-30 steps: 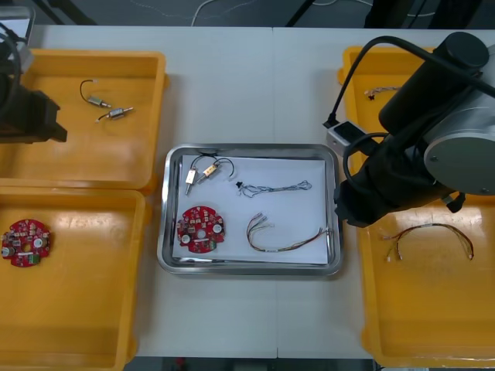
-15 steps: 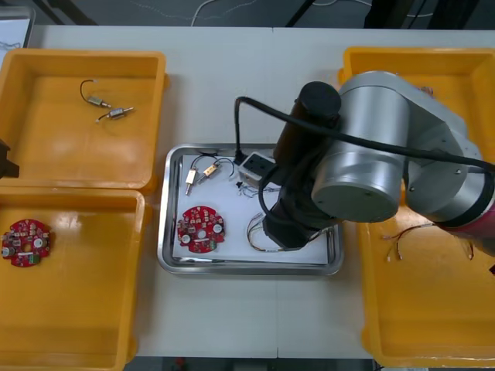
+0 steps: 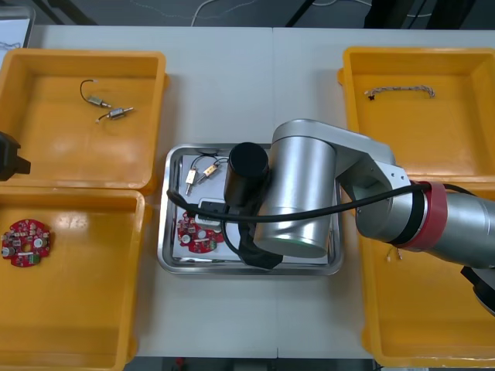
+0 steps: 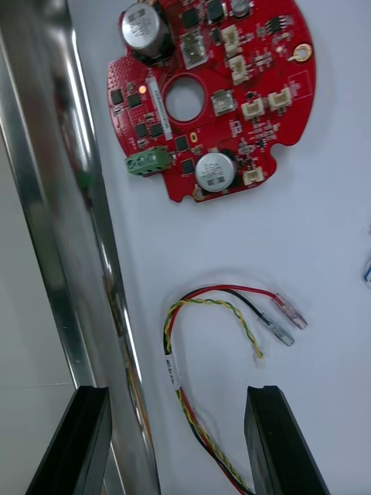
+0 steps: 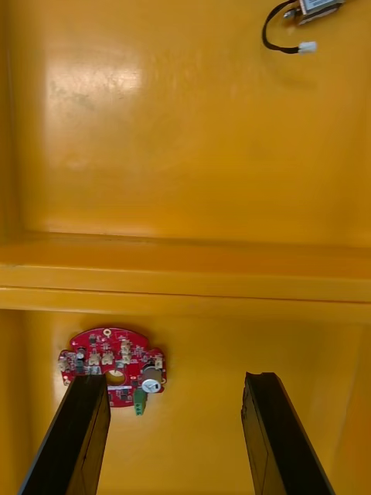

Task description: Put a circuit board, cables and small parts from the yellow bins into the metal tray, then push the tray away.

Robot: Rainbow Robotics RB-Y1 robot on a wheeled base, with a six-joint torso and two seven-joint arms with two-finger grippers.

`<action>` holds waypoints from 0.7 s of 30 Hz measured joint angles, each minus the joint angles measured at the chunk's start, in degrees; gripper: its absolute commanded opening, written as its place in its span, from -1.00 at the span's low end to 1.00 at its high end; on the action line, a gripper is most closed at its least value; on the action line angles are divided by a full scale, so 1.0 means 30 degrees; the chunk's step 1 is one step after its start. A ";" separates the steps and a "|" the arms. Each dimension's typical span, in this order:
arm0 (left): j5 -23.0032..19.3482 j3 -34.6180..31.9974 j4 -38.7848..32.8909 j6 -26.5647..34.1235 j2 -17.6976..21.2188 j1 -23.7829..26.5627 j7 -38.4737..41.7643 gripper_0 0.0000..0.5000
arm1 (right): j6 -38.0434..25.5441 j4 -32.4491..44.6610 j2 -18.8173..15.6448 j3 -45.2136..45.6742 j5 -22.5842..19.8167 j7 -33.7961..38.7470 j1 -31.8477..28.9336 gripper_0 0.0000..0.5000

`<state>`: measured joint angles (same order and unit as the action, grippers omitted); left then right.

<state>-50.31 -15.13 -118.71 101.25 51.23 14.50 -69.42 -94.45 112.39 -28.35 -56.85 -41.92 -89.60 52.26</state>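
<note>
The metal tray [image 3: 172, 259] sits dead centre on the table and looks loaded already: a round red circuit board [image 4: 209, 93] at its 8 o'clock corner, small metal parts [image 3: 199, 171] up around 10 o'clock, and a red and yellow cable [image 4: 224, 325] on the white liner just short of the fingertips. The right gripper [image 4: 178, 445] hovers low over the tray with its jaws wide and nothing in them, one finger over the shiny rim and the other over the liner. So my guess is all that's left is the push toward 12 o'clock. The worry is that cable: it runs right up beside the inner finger, so if the gripper drops straight down it could pin or hook the wire and drag it along. A shove that catches the rim too high or off-centre could also skew the tray and send the loose bits sliding. As for the yellow bins, the 10 o'clock bin [image 3: 147, 77] holds a couple more small parts [image 3: 107, 108], the 8 o'clock bin [image 3: 77, 309] a spare circuit board [image 3: 25, 242], and the 2 o'clock bin [image 3: 356, 116] a lone cable [image 3: 398, 90]. The 4 o'clock bin [image 3: 433, 325] is partly under the arm. The left gripper [image 5: 176, 437] is parked out at 9 o'clock, jaws wide too, looking down at that spare board — not doing anything.
</note>
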 measured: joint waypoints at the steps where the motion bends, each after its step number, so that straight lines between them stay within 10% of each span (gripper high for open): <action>1: 0.0000 0.0000 -0.0087 0.0000 -0.0063 0.0000 0.0000 1.00 | 0.0018 -0.0001 0.0028 -0.0233 0.0052 -0.0001 0.0005 1.00; 21: 0.0047 0.0001 -0.0824 0.0013 -0.0622 0.0000 0.0001 1.00 | 0.0059 -0.0023 0.0980 -0.2694 0.2465 -0.0001 -0.0539 1.00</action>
<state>-50.17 -15.13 -121.19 101.29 49.36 14.50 -69.42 -94.27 112.32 -25.41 -64.93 -34.53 -89.60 50.65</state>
